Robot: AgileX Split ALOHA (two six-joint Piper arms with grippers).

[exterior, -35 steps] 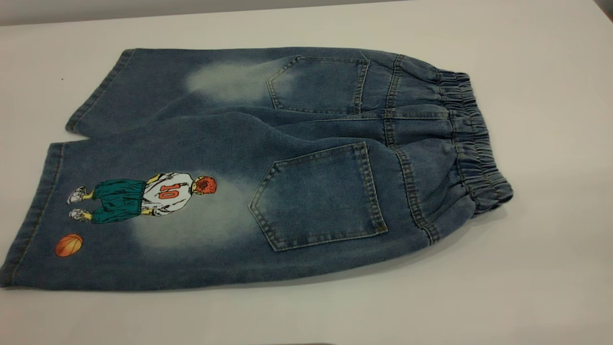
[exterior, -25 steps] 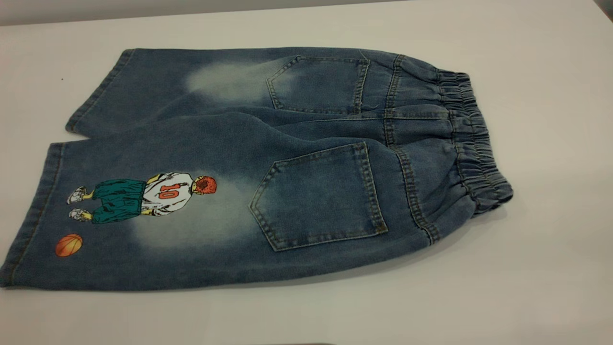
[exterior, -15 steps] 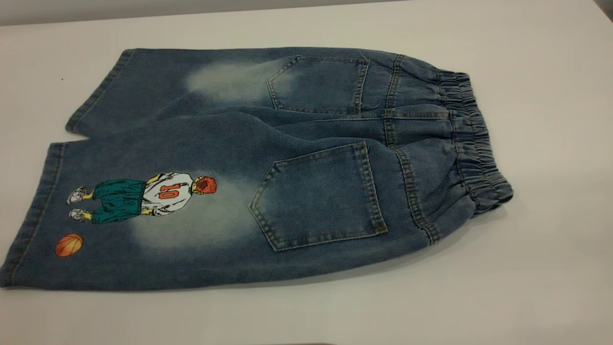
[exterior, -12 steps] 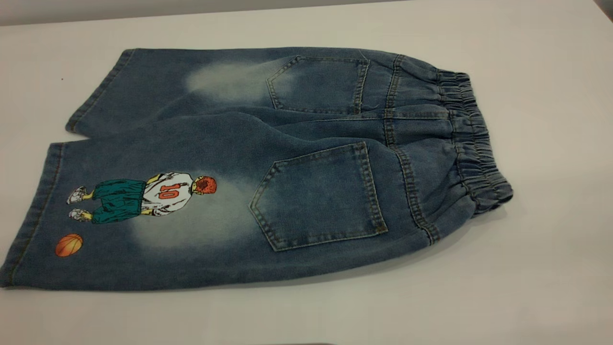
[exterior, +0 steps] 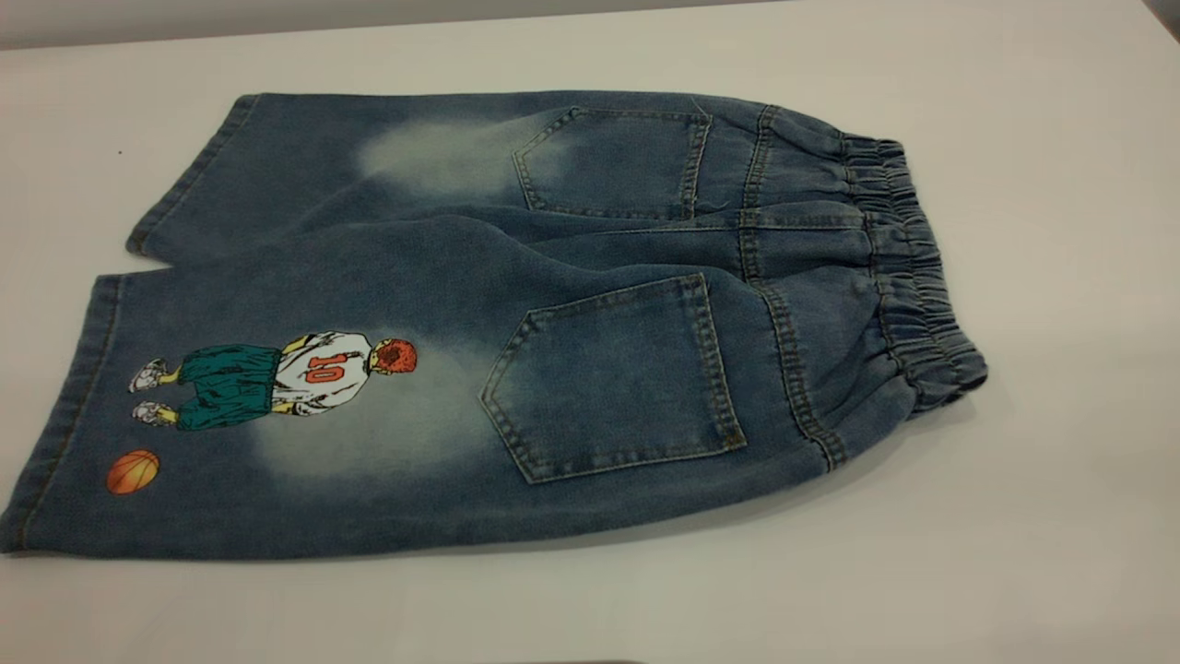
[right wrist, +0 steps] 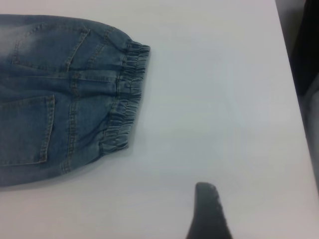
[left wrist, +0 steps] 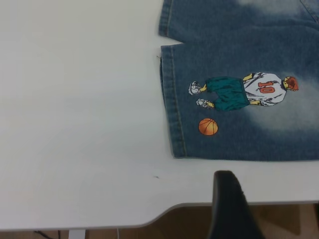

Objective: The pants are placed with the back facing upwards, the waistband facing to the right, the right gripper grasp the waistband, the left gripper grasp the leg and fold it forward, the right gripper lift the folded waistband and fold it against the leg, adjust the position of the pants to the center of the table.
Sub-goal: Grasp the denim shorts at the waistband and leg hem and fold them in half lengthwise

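Denim pants [exterior: 516, 314] lie flat and unfolded, back side up, on the white tabletop [exterior: 1060, 516], neither claw touching them.

In the exterior view the elastic waistband [exterior: 908, 277] sits at 3 o'clock and both hems at 9 o'clock; the leg [exterior: 277, 415] with the number-10 player and orange ball lies toward 6 o'clock, the plain leg toward 12, and the near hem corner almost meets the frame's left edge. No arm appears in that view. The left wrist view shows only one dark finger [left wrist: 232, 209] of the left claw, over the tabletop edge and apart from the printed hem. The right wrist view shows only one dark fingertip [right wrist: 208, 214] of the right claw, above bare tabletop, well apart from the waistband. With each partner finger cut off, I cannot tell whether either claw is spread or pressed together.
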